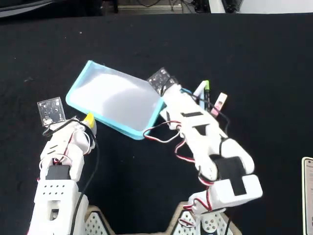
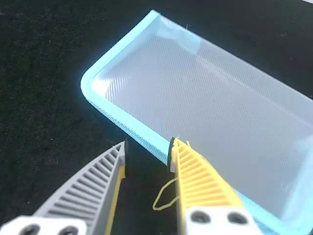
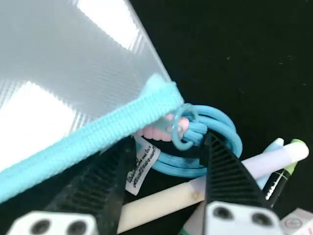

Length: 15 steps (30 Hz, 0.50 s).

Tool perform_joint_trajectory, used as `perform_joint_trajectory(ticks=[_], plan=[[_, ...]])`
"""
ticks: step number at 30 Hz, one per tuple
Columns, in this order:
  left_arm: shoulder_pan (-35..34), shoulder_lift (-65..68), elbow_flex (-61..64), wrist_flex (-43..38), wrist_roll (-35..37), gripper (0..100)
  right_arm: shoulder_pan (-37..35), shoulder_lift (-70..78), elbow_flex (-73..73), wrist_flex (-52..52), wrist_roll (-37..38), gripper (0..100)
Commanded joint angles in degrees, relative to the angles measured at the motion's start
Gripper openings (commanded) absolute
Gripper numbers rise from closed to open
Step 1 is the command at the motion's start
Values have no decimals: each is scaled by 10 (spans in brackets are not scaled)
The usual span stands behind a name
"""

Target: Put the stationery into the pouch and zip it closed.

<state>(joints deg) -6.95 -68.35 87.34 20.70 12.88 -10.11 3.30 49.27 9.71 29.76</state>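
From where I stand, the flat rectangular pouch [image 1: 115, 100] in the middle of the high view is translucent frosted plastic with a fine woven grain and glossy patches of glare. It is edged in coarse light blue cloth zip tape and lies on a matt black table cover [image 1: 244, 49], cloth by the look of it. The left gripper [image 2: 147, 147] has ridged matt plastic fingers, one grey and one yellow; the right gripper [image 3: 168, 142] has ridged black ones, and the coiled light blue cord [image 3: 222, 132] by them looks smooth and shiny.
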Motion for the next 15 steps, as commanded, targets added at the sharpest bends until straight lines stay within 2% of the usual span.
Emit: perform_joint_trajectory(ticks=[1, 3, 7, 15], plan=[[4, 3, -29, -11, 4, 159, 0, -2, -35, -14, 19, 208], [5, 3, -29, -11, 4, 159, 1, -10, -35, -14, 22, 164], [4, 3, -29, -11, 4, 159, 17, -42, -32, -15, 19, 13], [5, 3, -29, -11, 2, 159, 23, -235, 87, -14, -72, 11]])
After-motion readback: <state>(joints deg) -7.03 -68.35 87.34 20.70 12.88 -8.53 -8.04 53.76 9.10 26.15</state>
